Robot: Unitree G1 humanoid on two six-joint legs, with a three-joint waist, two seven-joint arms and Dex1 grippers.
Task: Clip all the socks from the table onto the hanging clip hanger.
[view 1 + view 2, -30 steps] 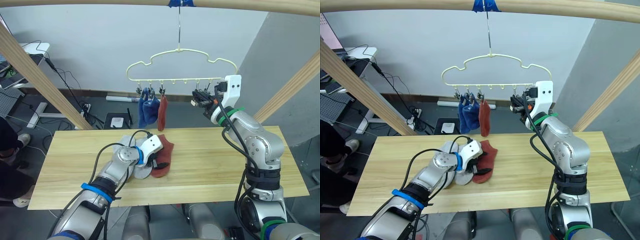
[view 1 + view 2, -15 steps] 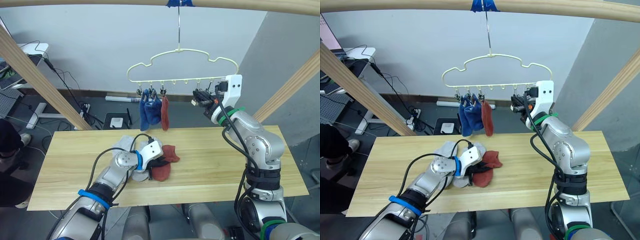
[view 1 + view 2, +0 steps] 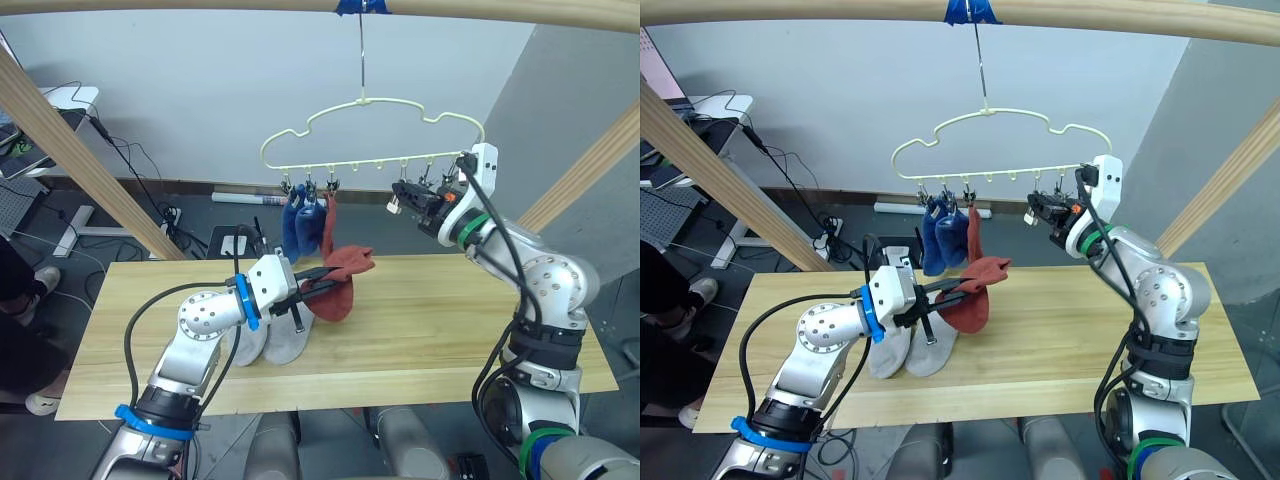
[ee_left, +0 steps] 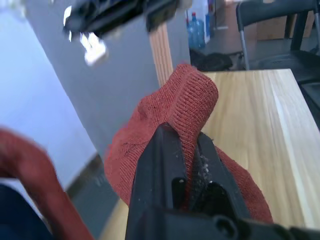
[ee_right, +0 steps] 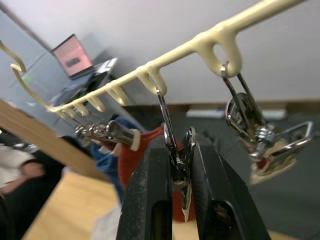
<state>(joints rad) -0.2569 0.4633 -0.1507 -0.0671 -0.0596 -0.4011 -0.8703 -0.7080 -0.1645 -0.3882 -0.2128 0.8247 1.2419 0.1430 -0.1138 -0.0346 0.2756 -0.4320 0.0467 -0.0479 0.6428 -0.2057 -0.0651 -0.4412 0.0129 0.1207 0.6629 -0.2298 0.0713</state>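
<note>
Two light grey ankle socks (image 3: 272, 338) lie on light plank table (image 3: 430, 330). L hand (image 3: 312, 283) pinches rust-red knit sock (image 3: 338, 284), lifted. R hand (image 5: 172, 172) pinches metal clip (image 5: 176, 150) on pale yellow cloud-shaped clip hanger (image 3: 370, 135); 2 blue socks (image 3: 303, 225) + 1 red sock (image 3: 330, 222) hang clipped. No legible writing.

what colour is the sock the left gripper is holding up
Rust red. The sock pinched in the left gripper shows best in the left wrist view.

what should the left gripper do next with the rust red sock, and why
Probably carry the rust red fabric sock up and across to the metal clip that the right gripper pinches. The left gripper holds the sock clear of the wooden plank table, below the pale yellow clip hanger.
</note>
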